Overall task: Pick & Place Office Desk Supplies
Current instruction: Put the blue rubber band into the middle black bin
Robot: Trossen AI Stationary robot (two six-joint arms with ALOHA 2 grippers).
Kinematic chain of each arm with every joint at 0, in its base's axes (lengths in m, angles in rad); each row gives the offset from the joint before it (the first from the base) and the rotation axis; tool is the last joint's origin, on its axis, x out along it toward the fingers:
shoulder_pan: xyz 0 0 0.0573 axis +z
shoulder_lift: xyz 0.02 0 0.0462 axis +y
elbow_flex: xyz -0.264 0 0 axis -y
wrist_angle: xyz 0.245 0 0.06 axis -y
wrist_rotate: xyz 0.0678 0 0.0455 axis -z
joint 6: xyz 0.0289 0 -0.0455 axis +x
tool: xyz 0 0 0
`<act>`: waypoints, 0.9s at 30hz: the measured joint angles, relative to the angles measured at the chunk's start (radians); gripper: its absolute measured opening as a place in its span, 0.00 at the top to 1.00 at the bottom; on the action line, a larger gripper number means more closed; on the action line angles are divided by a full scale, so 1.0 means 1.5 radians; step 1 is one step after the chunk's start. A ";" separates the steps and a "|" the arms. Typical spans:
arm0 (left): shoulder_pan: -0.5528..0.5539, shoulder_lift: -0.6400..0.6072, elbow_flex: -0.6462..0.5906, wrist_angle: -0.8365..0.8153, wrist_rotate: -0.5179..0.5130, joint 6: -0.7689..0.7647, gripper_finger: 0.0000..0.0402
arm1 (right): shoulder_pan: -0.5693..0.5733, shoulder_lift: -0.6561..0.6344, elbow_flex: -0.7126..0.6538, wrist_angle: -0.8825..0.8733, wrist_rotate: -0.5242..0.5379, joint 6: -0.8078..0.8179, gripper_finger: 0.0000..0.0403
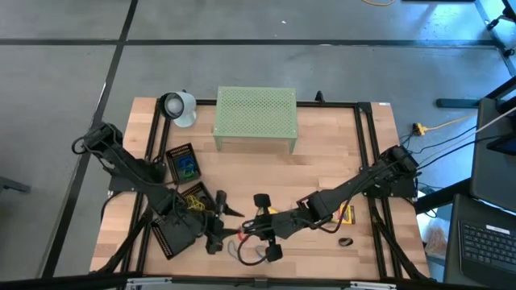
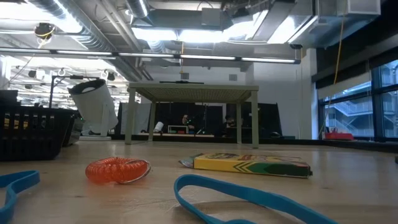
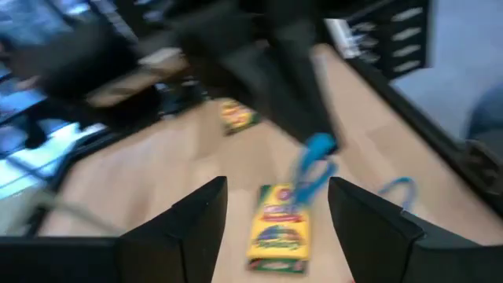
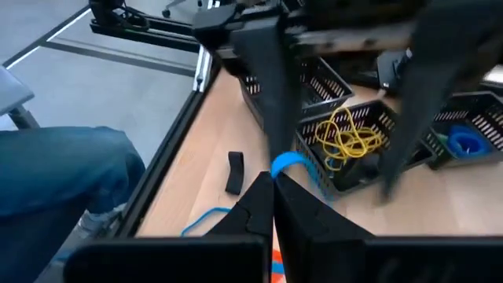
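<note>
In the right wrist view my right gripper point(image 4: 272, 206) is shut on a blue rubber band point(image 4: 289, 165), held above the table near its front edge point(image 1: 244, 230). My left gripper point(image 3: 277, 212) stands open just beside it point(image 1: 219, 222), fingers partway apart. A crayon box point(image 3: 279, 228) lies flat on the table below the left gripper's gap. A second crayon box point(image 1: 345, 214) lies under my right arm. Black mesh trays hold yellow bands point(image 4: 350, 137) and blue bands point(image 4: 468, 143). My right gripper pinches the blue rubber band between its two shut fingertips, at one end of the loop point(image 4: 280, 168). The rest of the band point(image 3: 313, 167) hangs slack below the fingers, clear of the table as far as shows.
A pale-green perforated stand point(image 1: 255, 119) and a white cup point(image 1: 179, 107) stand at the far side. Loose blue bands point(image 2: 249, 199), a red-orange coil point(image 2: 118, 169) and a black binder clip point(image 4: 234, 171) lie on the wood. A person's leg point(image 4: 63, 181) is beside the table.
</note>
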 joint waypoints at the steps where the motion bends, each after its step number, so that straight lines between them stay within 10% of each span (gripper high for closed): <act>1: 0.004 0.007 0.000 0.009 0.025 0.005 0.46 | 0.000 0.000 0.000 0.002 0.000 -0.004 0.99; 13: 0.018 0.038 0.000 0.083 0.080 0.009 0.58 | 0.000 0.000 0.000 0.002 -0.004 -0.023 0.99; 27: 0.019 0.038 -0.001 0.075 0.073 0.000 0.97 | 0.000 0.000 0.001 0.001 -0.004 -0.022 0.99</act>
